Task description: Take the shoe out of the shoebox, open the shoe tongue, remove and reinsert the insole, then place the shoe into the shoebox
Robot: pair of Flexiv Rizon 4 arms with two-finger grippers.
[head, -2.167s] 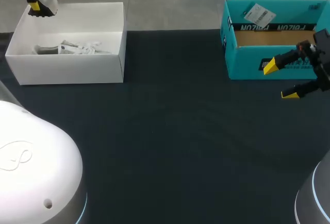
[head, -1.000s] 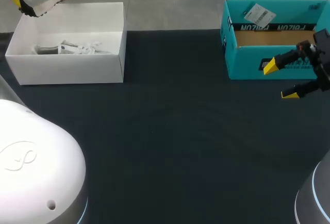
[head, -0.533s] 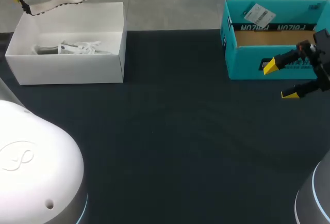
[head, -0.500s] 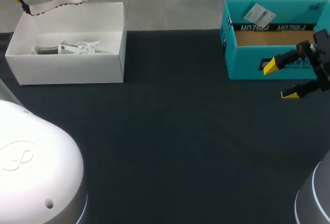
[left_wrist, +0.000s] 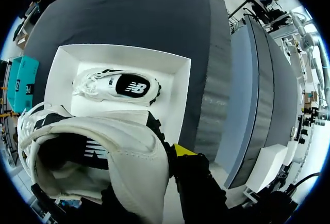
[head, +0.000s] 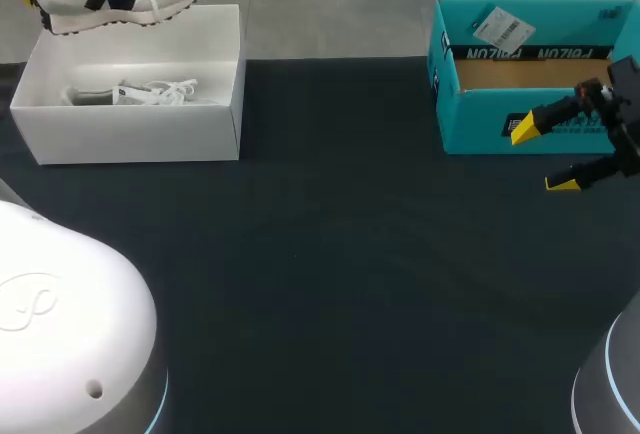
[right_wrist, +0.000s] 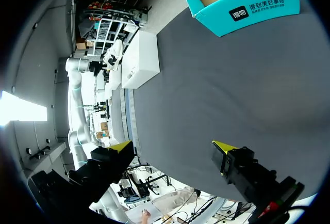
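1. Head view: high behind, looking down on the table;
2. Left wrist view: close above the white shoebox, facing down;
3. Right wrist view: far from it, facing across; all share the white shoebox.

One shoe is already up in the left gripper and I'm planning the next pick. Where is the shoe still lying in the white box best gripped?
Probably the heel collar of the shoe in the box, from straight above: one finger inside the opening, one behind the heel. Its opening faces up, showing the dark insole, and the white box walls block any sideways approach.
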